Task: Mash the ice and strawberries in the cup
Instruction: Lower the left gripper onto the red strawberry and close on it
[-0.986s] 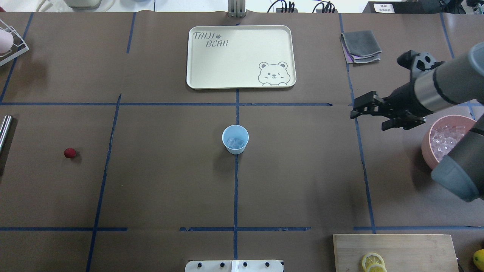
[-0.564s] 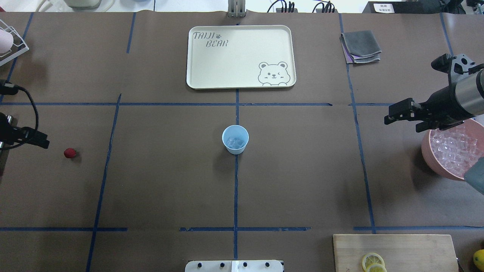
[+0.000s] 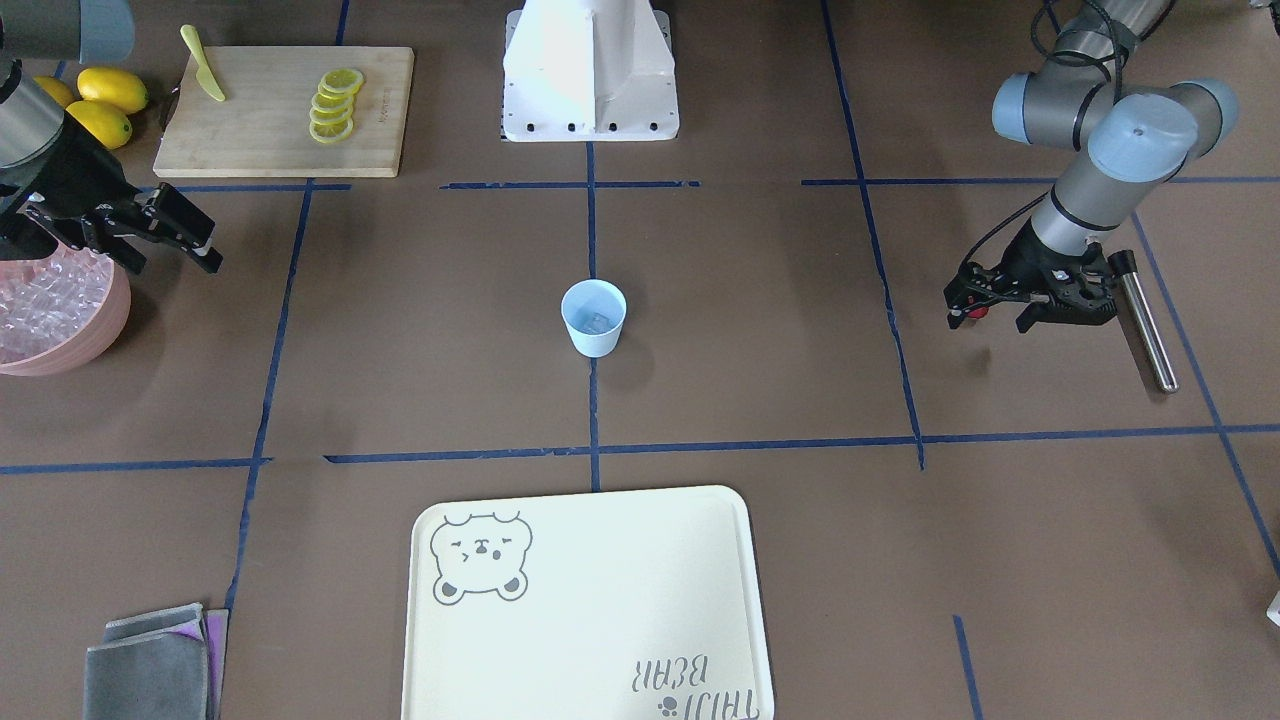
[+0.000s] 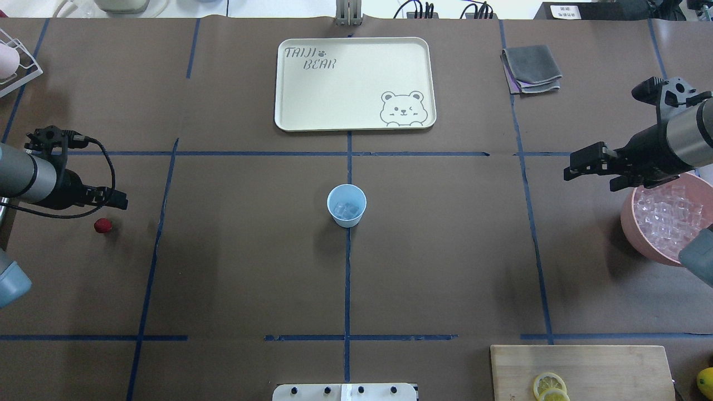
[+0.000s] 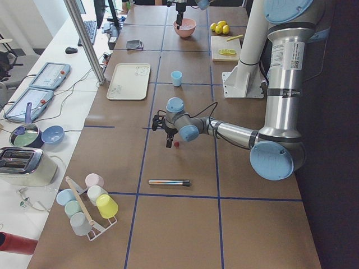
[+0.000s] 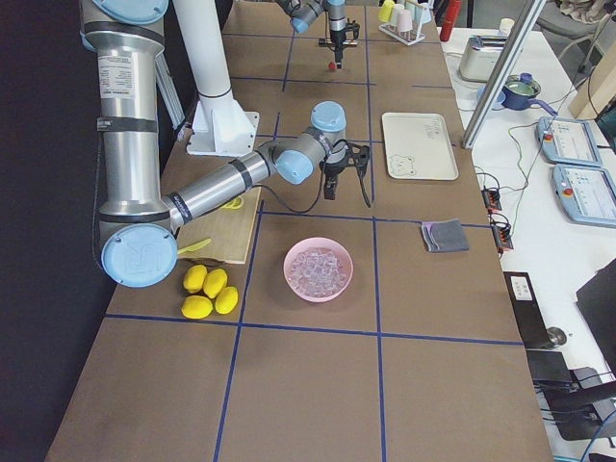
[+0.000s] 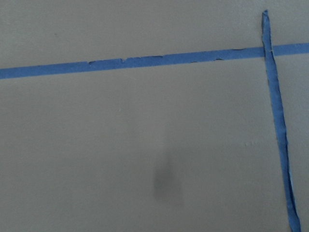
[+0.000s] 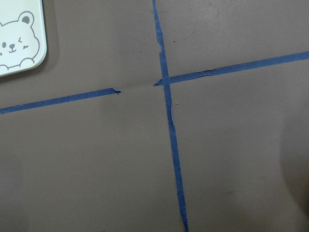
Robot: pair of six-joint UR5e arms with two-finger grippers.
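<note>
Covering the worktop [image 4: 445,267] is brown paper [image 4: 250,267] crossed by blue tape [image 4: 347,278]. At the centre stands the cup [image 4: 346,206] with ice [image 4: 345,210] inside. The strawberry [image 4: 102,225] lies far left, near the left gripper [image 4: 118,201]. This one and the right gripper [image 4: 589,177] are both spread open and empty. Beyond lies a bear tray [image 4: 289,83].

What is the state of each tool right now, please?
Left tool: open, holding nothing, near the small red strawberry.
Right tool: open, holding nothing.
</note>
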